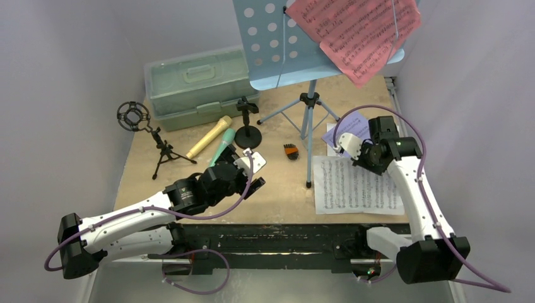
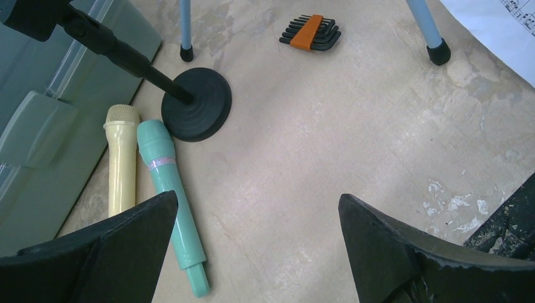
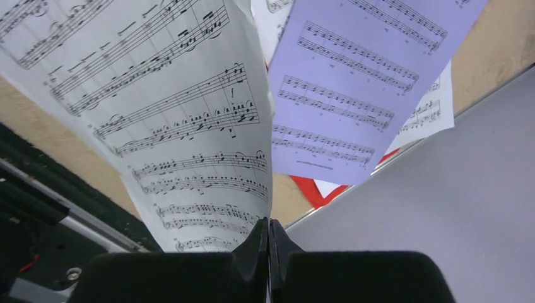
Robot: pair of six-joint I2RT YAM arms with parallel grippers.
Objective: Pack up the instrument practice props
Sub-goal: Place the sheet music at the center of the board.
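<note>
- My left tool (image 1: pixel 257 172) (image 2: pixel 257 199): fingers wide apart, nothing btwn them, hovering well above the table (image 1: pixel 277 197) (image 2: pixel 353 145).
- Teal mic (image 1: pixel 222 146) (image 2: pixel 170 189) lies flat just ahead of the left tool, near its left finger. Tan mic (image 1: pixel 208 137) (image 2: pixel 122 164) lies alongside, touching or nearly so.
- Round-base mic holder (image 1: pixel 247 134) (image 2: pixel 197 104) stands upright at the mics' head ends. Its base is just beside the teal one.
- Ring-top tripod holder (image 1: pixel 163 151) is upright, far left, apart from the rest.
- Pale green case (image 1: pixel 195 85) (image 2: pixel 38 126) is shut, at the back left, behind the mics.
- Light-blue music rack (image 1: pixel 271 44) stands on its tripod legs mid-table w/ a red sheet (image 1: pixel 356 35) on it, tilted.
- Small hex key set (image 1: pixel 290 152) (image 2: pixel 311 33), orange holder, sits btwn the rack legs.
- My right tool (image 1: pixel 344 145) (image 3: pixel 270 230): fingers pressed together on the edge of the white music sheet (image 1: pixel 356 186) (image 3: pixel 164 113). The paper hangs from the grip, lifted off the table.
- Purple sheet (image 1: pixel 353 128) (image 3: pixel 359 82) lies just beyond, over more white paper and a red corner.
</note>
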